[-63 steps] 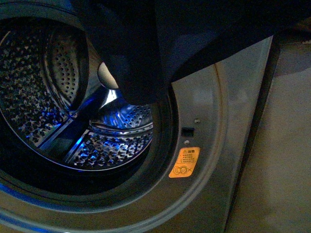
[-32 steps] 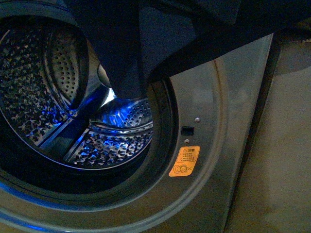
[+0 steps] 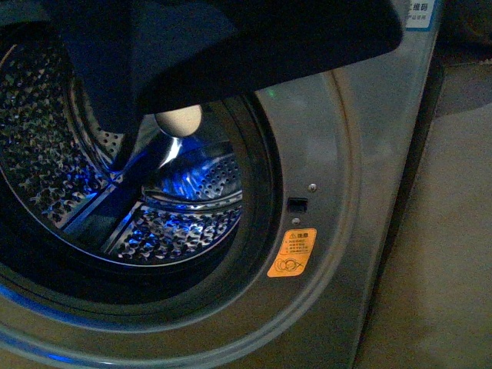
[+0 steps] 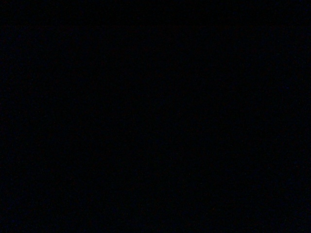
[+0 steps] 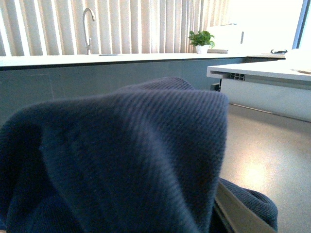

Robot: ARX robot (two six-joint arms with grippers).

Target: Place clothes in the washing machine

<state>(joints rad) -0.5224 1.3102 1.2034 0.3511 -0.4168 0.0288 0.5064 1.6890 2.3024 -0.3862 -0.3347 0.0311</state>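
The washing machine (image 3: 338, 154) is grey, its round port open onto the perforated steel drum (image 3: 46, 154), lit blue inside. A cream round knob (image 3: 178, 119) shows in the drum, and an orange warning sticker (image 3: 293, 254) sits beside the port. The dark navy clothes (image 3: 154, 46) hang across the top of the front view, over the port's upper edge, a limp corner drooping in front of the drum. In the right wrist view the clothes (image 5: 126, 155) fill the foreground, bunched over my right gripper, which is shut on them; its jaws are hidden. The left wrist view is dark.
Beige floor (image 3: 438, 254) lies right of the washer. The right wrist view shows a long counter (image 5: 121, 60) with a tap (image 5: 87, 26), a potted plant (image 5: 200, 39), a white table (image 5: 262, 73) and speckled floor (image 5: 262, 160).
The clothes have moved left and up across the port. The hanging corner no longer covers the cream knob, which now shows whole.
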